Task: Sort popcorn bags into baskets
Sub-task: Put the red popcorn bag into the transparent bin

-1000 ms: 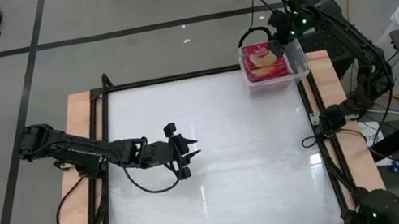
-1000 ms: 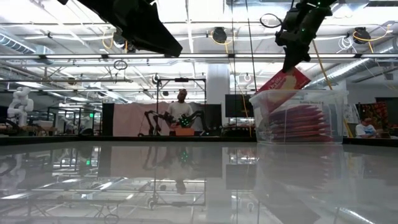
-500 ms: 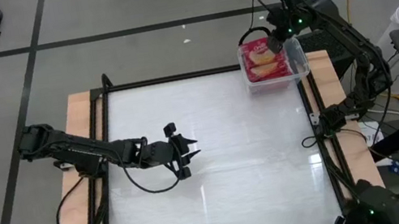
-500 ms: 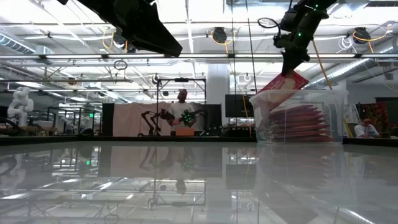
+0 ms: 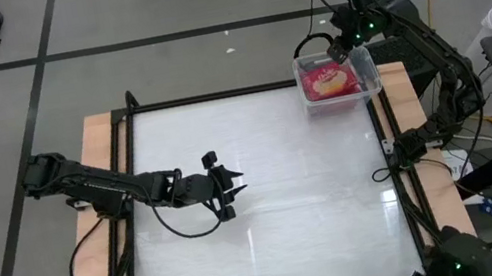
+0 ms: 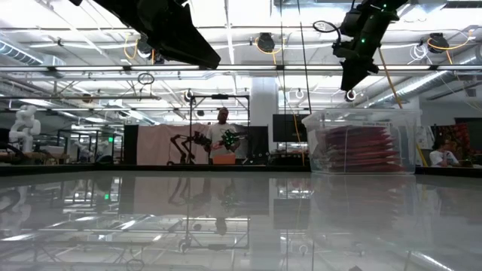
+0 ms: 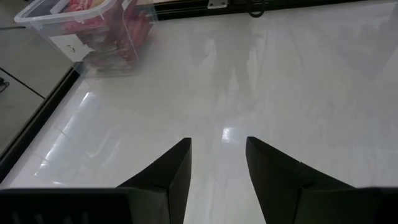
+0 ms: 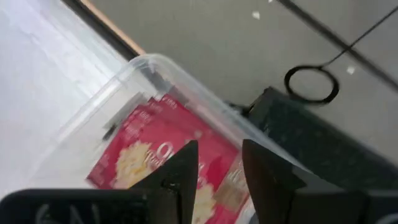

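The clear plastic basket [image 5: 369,76] stands on the table's far right corner, and it also shows in the low view [image 6: 320,143] and the left wrist view [image 7: 68,46]. Red popcorn bags [image 5: 327,81] lie stacked flat inside it [image 6: 361,147], the top one showing its popcorn picture [image 8: 155,149]. My right gripper [image 5: 340,48] hovers open above the basket's far edge [image 6: 350,81], its fingers [image 8: 219,163] empty. My left gripper [image 5: 235,189] waits open over the bare table left of centre [image 7: 217,155].
A black box [image 8: 323,143] and a looped cable [image 5: 311,43] sit just beyond the basket, off the table's far edge. Wooden rails [image 5: 107,183] border the white table top. In the room behind, a person [image 6: 222,124] stands by another robot.
My right gripper held a red popcorn bag tilted over the basket, its lower end inside. It has let go, and the bag has dropped flat onto the stack in the basket. The gripper has stayed above the basket's far edge. The left arm has kept still.
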`<state>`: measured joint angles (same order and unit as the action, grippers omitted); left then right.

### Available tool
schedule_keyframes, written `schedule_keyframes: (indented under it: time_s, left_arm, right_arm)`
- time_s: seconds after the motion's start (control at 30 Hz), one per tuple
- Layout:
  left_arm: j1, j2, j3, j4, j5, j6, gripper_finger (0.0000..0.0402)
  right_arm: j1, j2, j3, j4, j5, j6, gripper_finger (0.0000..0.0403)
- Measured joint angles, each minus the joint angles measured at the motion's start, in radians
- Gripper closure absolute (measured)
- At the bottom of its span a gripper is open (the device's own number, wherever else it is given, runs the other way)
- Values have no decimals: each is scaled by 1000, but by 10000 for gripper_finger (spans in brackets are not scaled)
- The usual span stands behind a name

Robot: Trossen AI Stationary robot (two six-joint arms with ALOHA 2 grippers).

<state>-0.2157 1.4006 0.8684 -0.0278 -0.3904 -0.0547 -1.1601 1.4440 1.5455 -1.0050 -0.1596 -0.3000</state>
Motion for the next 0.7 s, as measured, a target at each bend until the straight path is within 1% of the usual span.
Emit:
schedule_keyframes:
  time_s: [0.1,0.2,0.37,0.47,0.57,0.7]
  left_arm:
    - [0,0,0,-9,0,-1,245]
    - [0,0,0,-20,0,-5,245]
    - [2,0,0,-23,0,-3,245]
    - [2,0,0,-23,0,-5,245]
    - [2,0,0,-23,0,-6,245]
    - [2,0,0,-24,0,-6,245]
  right_arm:
    - [31,-9,0,-77,3,48,286]
    - [77,-13,0,-158,10,79,300]
    - [160,-13,-2,-276,92,152,328]
    - [205,-14,-27,-282,155,189,344]
    - [227,-14,-89,-248,210,210,357]
    - [233,-14,-212,-132,211,206,368]
